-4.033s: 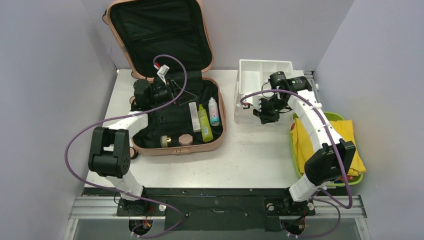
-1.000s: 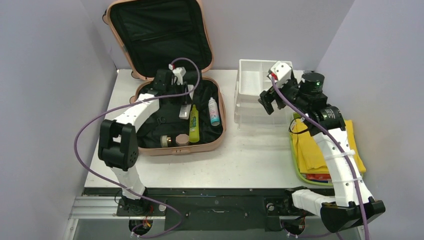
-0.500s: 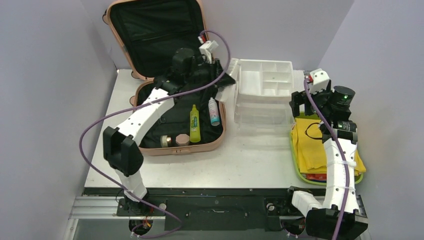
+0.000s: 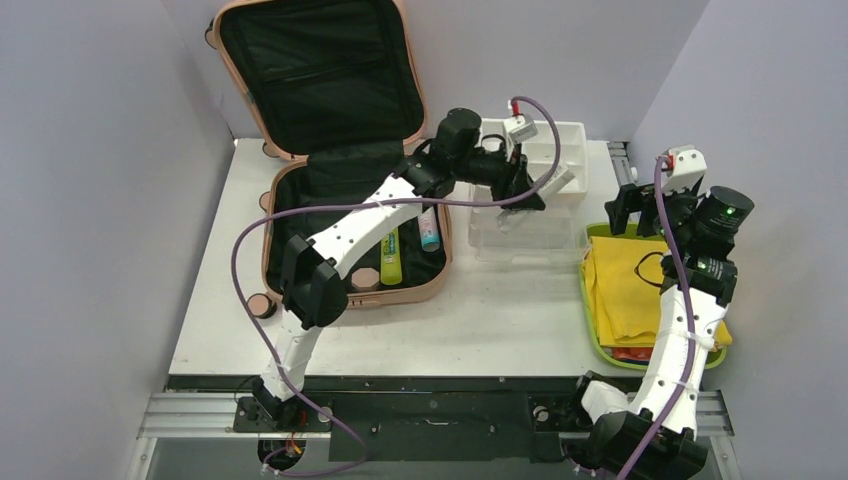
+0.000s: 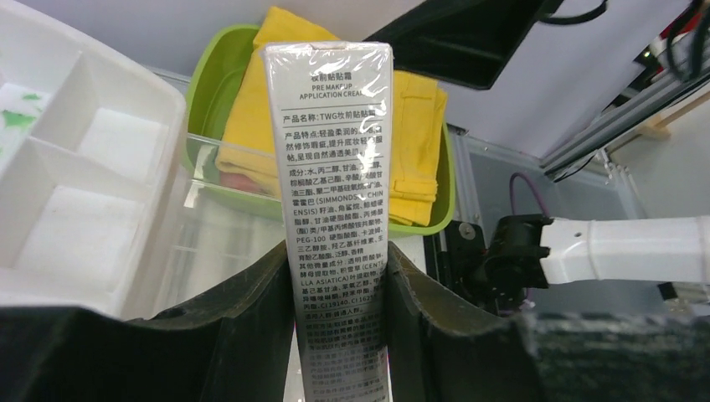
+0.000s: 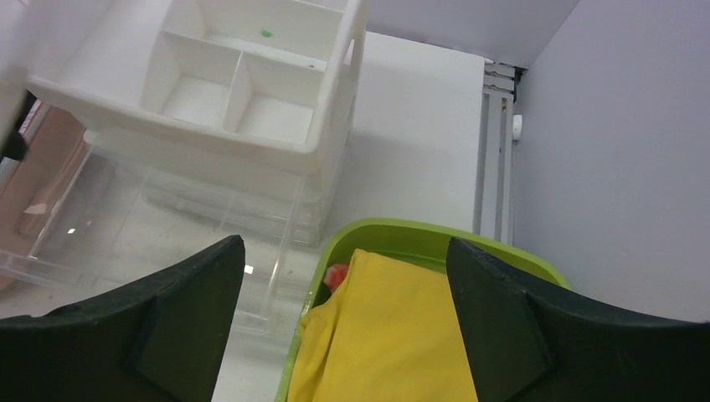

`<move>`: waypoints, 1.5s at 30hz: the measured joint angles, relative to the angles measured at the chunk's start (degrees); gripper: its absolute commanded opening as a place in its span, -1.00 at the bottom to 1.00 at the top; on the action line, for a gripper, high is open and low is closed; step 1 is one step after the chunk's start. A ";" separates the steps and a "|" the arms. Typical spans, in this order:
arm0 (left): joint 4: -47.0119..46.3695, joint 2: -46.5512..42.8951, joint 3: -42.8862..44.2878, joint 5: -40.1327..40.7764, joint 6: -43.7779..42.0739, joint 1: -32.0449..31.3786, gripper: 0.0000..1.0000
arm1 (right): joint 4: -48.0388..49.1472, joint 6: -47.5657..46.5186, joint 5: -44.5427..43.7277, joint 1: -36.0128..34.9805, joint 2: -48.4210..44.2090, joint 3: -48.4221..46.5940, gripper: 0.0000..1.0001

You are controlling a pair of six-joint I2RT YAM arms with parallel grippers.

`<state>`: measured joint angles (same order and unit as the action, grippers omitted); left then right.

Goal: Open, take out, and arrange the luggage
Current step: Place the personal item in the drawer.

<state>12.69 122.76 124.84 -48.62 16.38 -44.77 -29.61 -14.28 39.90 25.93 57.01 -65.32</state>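
The luggage (image 4: 350, 298), a salmon-pink suitcase, lies open at the back left with its black-lined lid (image 4: 310, 60) upright. Inside lie a lime-green bottle (image 4: 389, 258), a small white bottle (image 4: 428, 228) and a tan jar (image 4: 367, 277). My left gripper (image 4: 525, 190) reaches right, over the white compartmented organizer (image 4: 545, 150). It is shut on a silver cream box (image 5: 335, 167) that sticks out past the fingertips, gripper (image 5: 339, 335). My right gripper (image 6: 345, 243) hangs open with nothing in it, above the back edge of the green tray (image 6: 402, 230).
The organizer sits on clear drawers (image 4: 520, 230). The lime-green tray (image 4: 600, 340) at the right holds a folded yellow cloth (image 4: 640, 290) with something red under it. A small round brownish thing (image 4: 262, 303) lies on the table left of the luggage. Walls close in on three sides.
My left arm has lifted the box out of the luggage and swung it right, over the organizer. My right arm has drawn back from the organizer to above the tray.
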 measured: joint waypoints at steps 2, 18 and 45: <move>2.64 1.97 1.84 0.31 -4.00 -1.11 -0.29 | 0.00 0.24 1.38 0.90 -0.44 0.04 0.70; 14.19 6.71 3.56 9.38 -26.45 -4.42 0.02 | 0.00 1.11 8.74 2.54 -1.53 0.48 0.70; 3.43 -20.68 -27.39 27.63 0.68 19.32 0.93 | -1.36 0.68 12.22 2.43 -2.71 0.48 0.72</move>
<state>16.12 102.08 97.45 -20.99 17.06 -25.45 -30.96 -13.61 52.12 28.36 54.30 -64.84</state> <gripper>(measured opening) 0.964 0.859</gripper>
